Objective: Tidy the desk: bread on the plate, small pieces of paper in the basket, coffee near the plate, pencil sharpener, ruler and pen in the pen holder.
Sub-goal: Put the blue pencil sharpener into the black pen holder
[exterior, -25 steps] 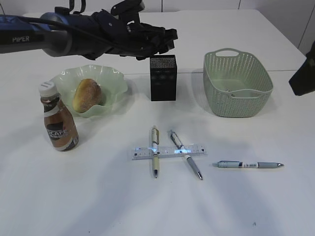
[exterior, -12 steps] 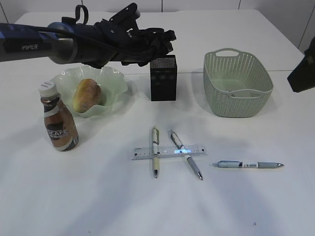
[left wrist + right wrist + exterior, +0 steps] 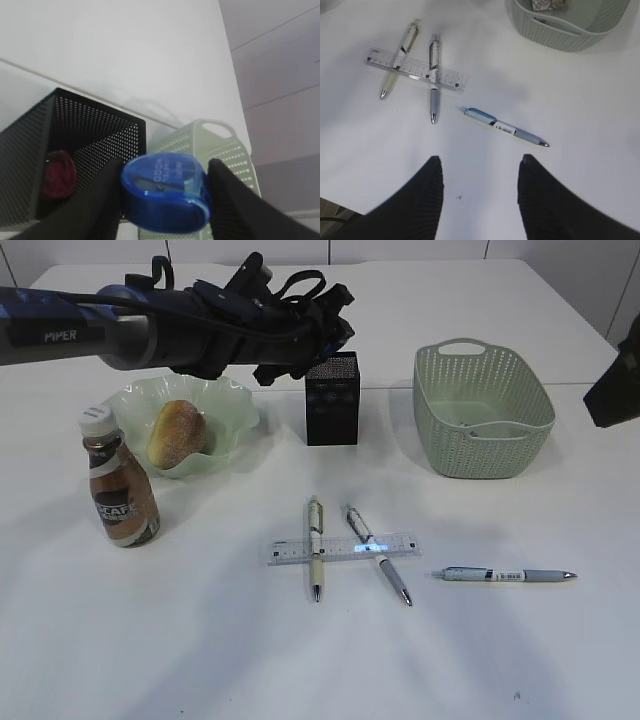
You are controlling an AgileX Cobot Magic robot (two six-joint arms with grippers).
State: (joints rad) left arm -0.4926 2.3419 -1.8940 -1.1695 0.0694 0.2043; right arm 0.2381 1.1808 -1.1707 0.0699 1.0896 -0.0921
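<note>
We see the left gripper (image 3: 165, 197) clamped on a blue pencil sharpener (image 3: 166, 193), held above the open top of the black mesh pen holder (image 3: 332, 398); in the left wrist view something dark red (image 3: 58, 173) lies inside that holder. Our right gripper (image 3: 479, 192) hangs over bare table (image 3: 200, 640) with its fingers spread apart and nothing between them.

In the exterior view the pen holder stands near the table's centre. At its 9 o'clock sits the green ruffled plate (image 3: 232, 412) with the bread (image 3: 177, 433) in it, and the coffee bottle (image 3: 119, 486) stands just beside the plate at 7 o'clock. The pale green basket (image 3: 482, 420) sits at the holder's 3 o'clock, with crumpled paper (image 3: 547, 4) inside.

At the holder's 6 o'clock the clear ruler (image 3: 345, 549) lies across a cream pen (image 3: 315, 550) and a grey pen (image 3: 378, 555). A blue-grey pen (image 3: 508, 575) lies apart at the ruler's 3 o'clock
</note>
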